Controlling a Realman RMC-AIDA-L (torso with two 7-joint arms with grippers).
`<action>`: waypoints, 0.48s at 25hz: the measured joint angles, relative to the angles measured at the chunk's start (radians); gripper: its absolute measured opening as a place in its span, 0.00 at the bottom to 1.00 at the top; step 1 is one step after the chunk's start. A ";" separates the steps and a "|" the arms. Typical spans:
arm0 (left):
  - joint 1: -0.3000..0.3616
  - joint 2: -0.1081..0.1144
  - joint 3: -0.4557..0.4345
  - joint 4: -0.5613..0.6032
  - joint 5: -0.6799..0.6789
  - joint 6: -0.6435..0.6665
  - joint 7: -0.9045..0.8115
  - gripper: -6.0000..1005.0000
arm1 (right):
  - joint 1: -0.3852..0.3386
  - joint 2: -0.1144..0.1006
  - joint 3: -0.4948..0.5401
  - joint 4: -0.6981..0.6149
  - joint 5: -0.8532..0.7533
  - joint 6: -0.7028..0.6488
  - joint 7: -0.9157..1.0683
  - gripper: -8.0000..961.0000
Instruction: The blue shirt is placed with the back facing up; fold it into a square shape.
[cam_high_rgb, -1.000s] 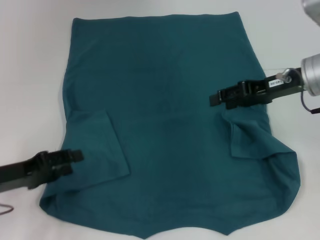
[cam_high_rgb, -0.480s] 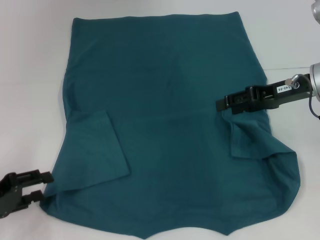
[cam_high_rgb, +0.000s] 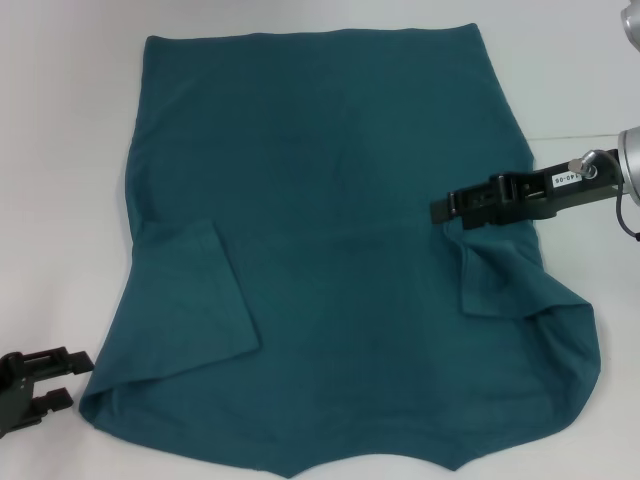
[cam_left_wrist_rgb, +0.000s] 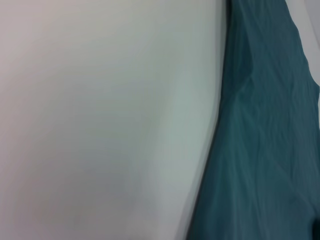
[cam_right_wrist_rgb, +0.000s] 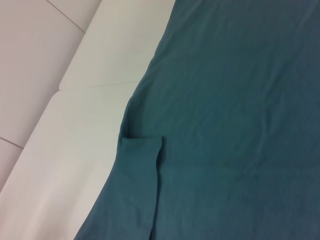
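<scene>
On the white table (cam_high_rgb: 70, 150): blue shirt (cam_high_rgb: 330, 230), both sleeves folded inward
I see left gripper (cam_high_rgb: 62, 378) spread apart beside the hem corner; right gripper (cam_high_rgb: 447, 209) pinched together over the right sleeve

Blue shirt (cam_high_rgb: 340, 230): uniform dark teal-blue, plain, no print; the folded sleeve below the right gripper (cam_high_rgb: 440, 210) shows the same shade. Table (cam_high_rgb: 60, 150): plain white, unpatterned. Right gripper: black, with a small white label with dark print on its body and a silver-grey wrist behind it. Left gripper (cam_high_rgb: 75, 378): black, beside the teal shoulder corner.
</scene>
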 joint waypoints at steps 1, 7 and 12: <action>0.000 0.000 0.000 -0.001 0.001 -0.002 -0.002 0.63 | 0.000 0.000 0.000 0.000 0.000 0.000 0.000 0.72; 0.001 0.000 0.004 -0.004 0.002 -0.013 0.001 0.63 | 0.001 0.002 0.000 0.000 0.001 0.002 -0.001 0.72; 0.001 -0.002 0.013 -0.005 0.002 -0.015 0.017 0.63 | 0.002 0.002 -0.001 -0.002 0.001 0.002 -0.001 0.72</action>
